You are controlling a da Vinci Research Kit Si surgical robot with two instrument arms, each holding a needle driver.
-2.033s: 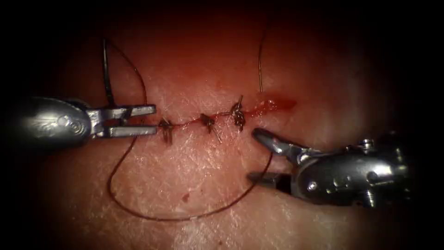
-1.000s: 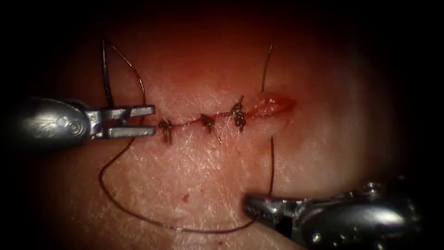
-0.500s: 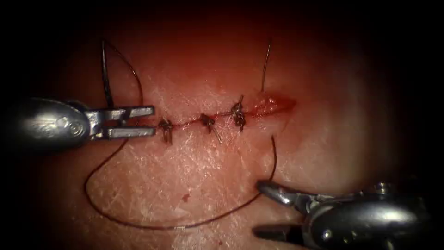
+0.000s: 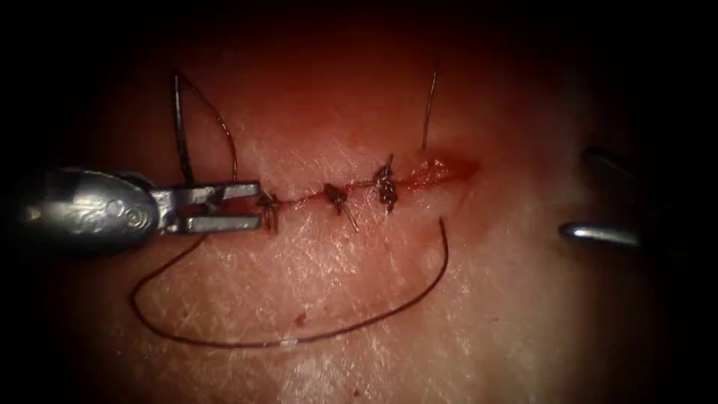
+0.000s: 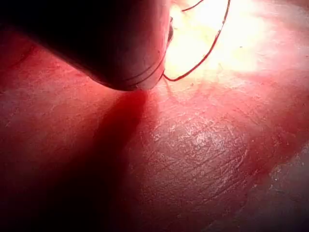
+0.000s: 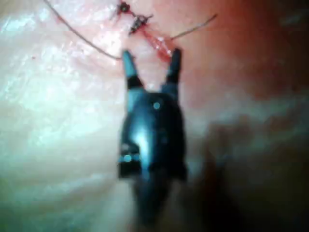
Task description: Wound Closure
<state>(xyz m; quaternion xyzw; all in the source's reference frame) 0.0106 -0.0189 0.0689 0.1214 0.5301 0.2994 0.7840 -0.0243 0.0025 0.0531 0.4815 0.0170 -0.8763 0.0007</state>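
Left tool (image 4: 258,207): jaws slightly apart, at the cut's left end, gripping the needle (image 4: 180,127), a thin dark curve rising off the tissue (image 4: 359,292). Glossy dark thread (image 4: 247,343) loops over pale, crinkled tissue below the cut (image 4: 359,187), which carries three knotted stitches plus an open red gap at its right end. Right tool (image 4: 598,202): jaws spread, empty; right wrist view shows its tips by that gap.
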